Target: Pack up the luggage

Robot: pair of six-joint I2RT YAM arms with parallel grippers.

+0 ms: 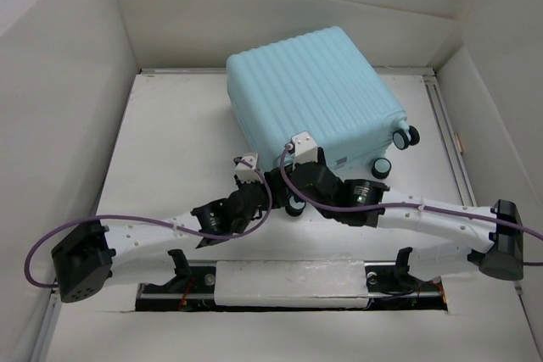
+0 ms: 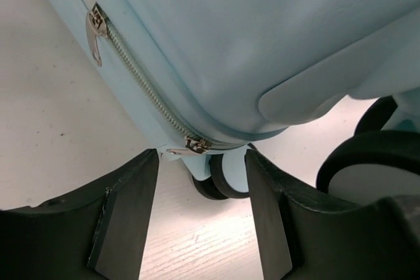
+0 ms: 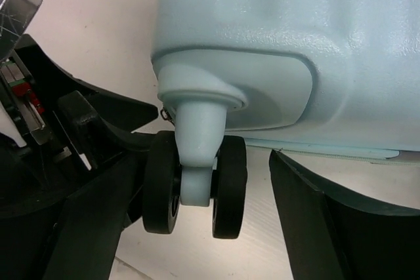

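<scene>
Suitcase (image 1: 310, 91) shell's rigid, slick, so we'd take the zipper pull (image 2: 190, 145); left gripper (image 2: 200, 162) released, right gripper (image 3: 207, 162) open astride caster (image 3: 197, 181).

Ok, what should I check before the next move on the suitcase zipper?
1. Luggage flat on table: ok.
2. Luggage open for packing: not ok, it is shut.
3. Zipper pull lined up with left gripper: ok.
4. Left gripper open: ok.
5. Right gripper open, astride wheel: ok.
6. Contents packed: cannot tell.
</scene>
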